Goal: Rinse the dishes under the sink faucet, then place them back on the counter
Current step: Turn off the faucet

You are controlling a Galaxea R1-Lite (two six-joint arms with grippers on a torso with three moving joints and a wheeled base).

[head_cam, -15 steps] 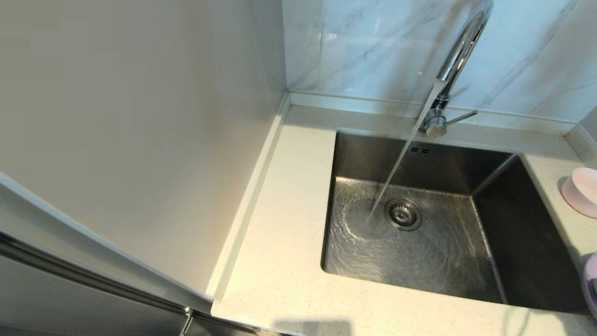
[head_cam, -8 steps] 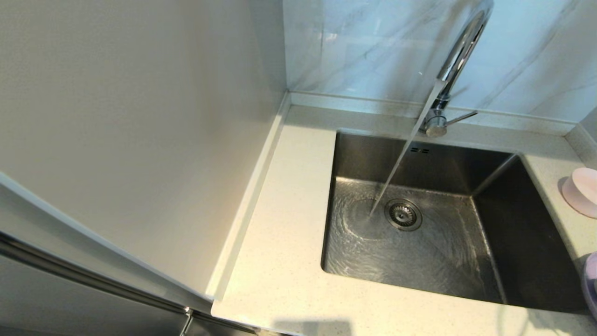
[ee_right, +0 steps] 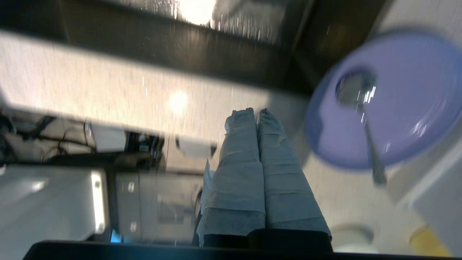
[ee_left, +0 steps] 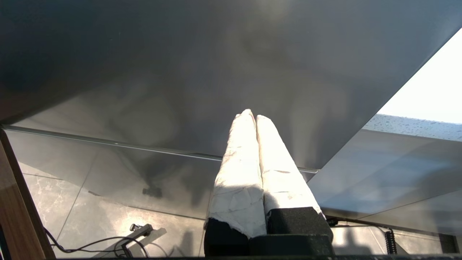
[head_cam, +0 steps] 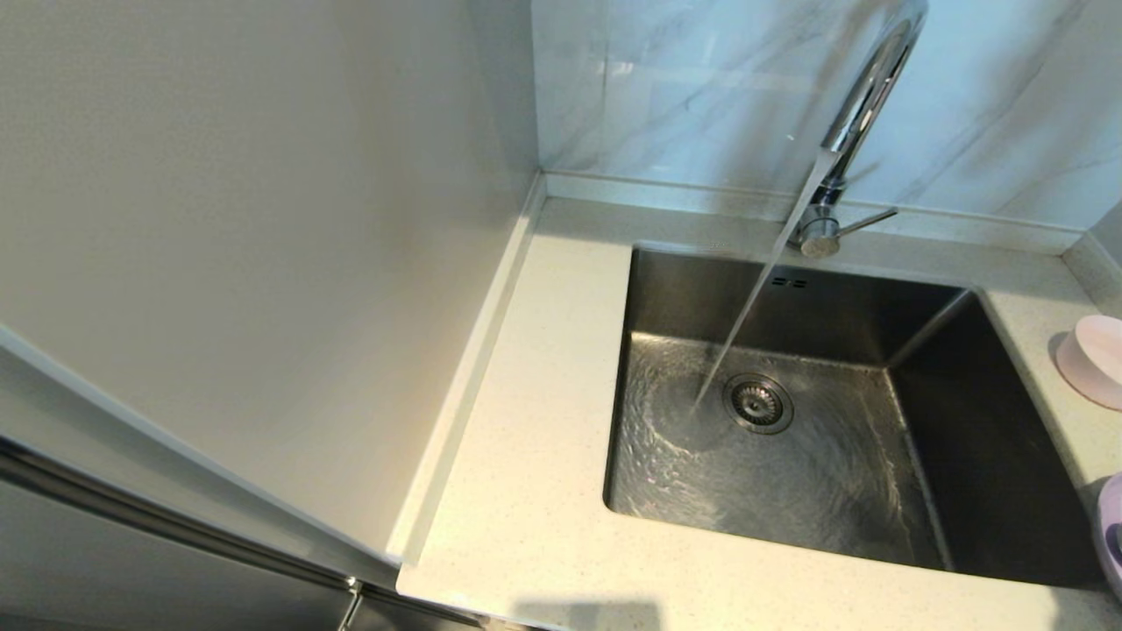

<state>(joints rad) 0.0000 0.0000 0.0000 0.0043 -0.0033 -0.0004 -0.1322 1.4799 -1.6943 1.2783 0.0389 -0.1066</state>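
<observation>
Water runs from the chrome faucet (head_cam: 855, 114) into the steel sink (head_cam: 666, 298) and swirls beside the drain strainer (head_cam: 757, 402). The pale pink bowl (head_cam: 1094, 359) sits on the counter (head_cam: 526, 491) to the right of the sink. The lavender plate (head_cam: 1111, 526) shows only as a sliver at the right edge in the head view. In the right wrist view the plate (ee_right: 408, 119) lies on the counter (ee_right: 108, 97) with the silver spoon (ee_right: 364, 119) in it. My right gripper (ee_right: 255, 110) is shut and empty, over the counter's front edge. My left gripper (ee_left: 252, 113) is shut and empty, down by the grey cabinet front.
A tall grey panel (head_cam: 245, 245) bounds the counter on the left. The marbled wall (head_cam: 701, 88) stands behind the raised rear lip. Cables (ee_left: 90, 243) and a tiled floor lie below the left gripper. A yellowish object (ee_right: 427, 242) and a white round one (ee_right: 352, 238) sit near the plate.
The water keeps running and its ripples shift. A faint shadow at the counter's near right corner has faded. Nothing else in the head view has moved.
</observation>
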